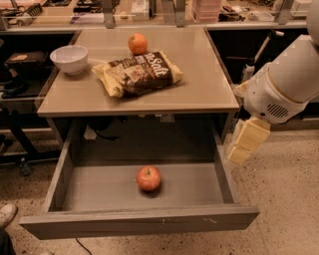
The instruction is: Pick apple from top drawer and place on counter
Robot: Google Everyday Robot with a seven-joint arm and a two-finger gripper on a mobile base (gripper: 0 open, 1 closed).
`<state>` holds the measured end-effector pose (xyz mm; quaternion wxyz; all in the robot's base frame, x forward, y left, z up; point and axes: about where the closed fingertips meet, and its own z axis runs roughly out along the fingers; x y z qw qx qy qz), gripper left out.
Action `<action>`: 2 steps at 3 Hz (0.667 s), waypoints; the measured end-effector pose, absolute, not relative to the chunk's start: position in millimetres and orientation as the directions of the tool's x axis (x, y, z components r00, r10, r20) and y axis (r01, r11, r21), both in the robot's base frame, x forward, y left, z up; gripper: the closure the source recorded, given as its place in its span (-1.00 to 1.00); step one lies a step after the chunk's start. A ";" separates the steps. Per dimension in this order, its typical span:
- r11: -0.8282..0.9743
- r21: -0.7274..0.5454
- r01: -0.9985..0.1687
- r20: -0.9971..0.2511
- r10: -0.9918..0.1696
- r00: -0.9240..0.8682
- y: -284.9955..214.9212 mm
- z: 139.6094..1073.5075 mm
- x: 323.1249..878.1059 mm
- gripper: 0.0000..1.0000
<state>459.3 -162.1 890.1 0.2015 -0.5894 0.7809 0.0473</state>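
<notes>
The apple (148, 178), red with yellowish patches, lies on the floor of the open top drawer (139, 222), near its middle. The drawer is pulled out below the tan-grey counter (204, 87). My gripper (246, 142), pale yellow, hangs from the white arm (281, 84) just outside the drawer's right wall, at about counter-edge height. It is to the right of the apple, above it, and holds nothing that I can see.
On the counter lie a chip bag (137, 73), a plain orange fruit (137, 43) behind it and a white bowl (70, 59) at the left. A cluttered workbench (149, 12) runs along the back. A shoe (7, 214) shows at the bottom left.
</notes>
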 end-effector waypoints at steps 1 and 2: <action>0.301 -0.164 -0.940 -0.370 -0.901 -0.224 -162.0 890.0 459.2 -1.00; 0.297 -0.140 -0.945 -0.372 -0.900 -0.228 -135.6 864.1 447.7 -1.00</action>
